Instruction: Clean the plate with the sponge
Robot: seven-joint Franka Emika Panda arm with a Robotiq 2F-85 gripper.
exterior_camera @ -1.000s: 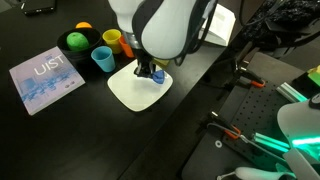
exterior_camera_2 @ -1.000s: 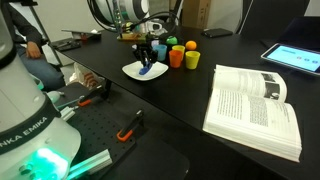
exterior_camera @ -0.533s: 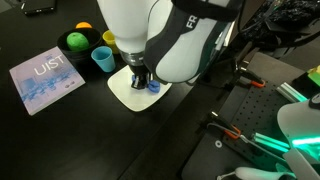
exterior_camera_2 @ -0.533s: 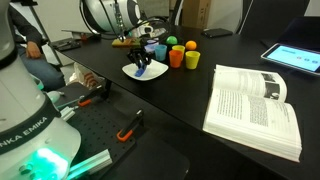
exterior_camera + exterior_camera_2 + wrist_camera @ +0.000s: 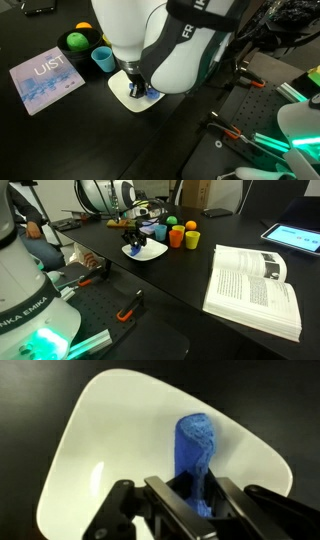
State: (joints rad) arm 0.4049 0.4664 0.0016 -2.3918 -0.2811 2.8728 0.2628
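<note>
The white plate [image 5: 120, 440] fills the wrist view and lies on the black table in both exterior views [image 5: 122, 97] [image 5: 152, 252]. My gripper [image 5: 190, 495] is shut on the blue sponge [image 5: 195, 445], which sticks out from the jaws and rests on the plate's surface. In an exterior view the gripper [image 5: 137, 88] is down over the plate with a bit of sponge [image 5: 152, 95] showing beside it. In an exterior view the gripper [image 5: 133, 248] sits at the plate's near side; the arm hides much of the plate.
A light blue cup [image 5: 102, 60], a green ball [image 5: 75, 42] and an orange ball [image 5: 84, 27] stand behind the plate. A pale blue booklet [image 5: 45, 80] lies beside it. An orange cup [image 5: 176, 237] and an open book [image 5: 255, 285] show too.
The gripper has slid the sponge across the plate, from its far side toward its near edge. The arm now covers more of the plate and the cups.
</note>
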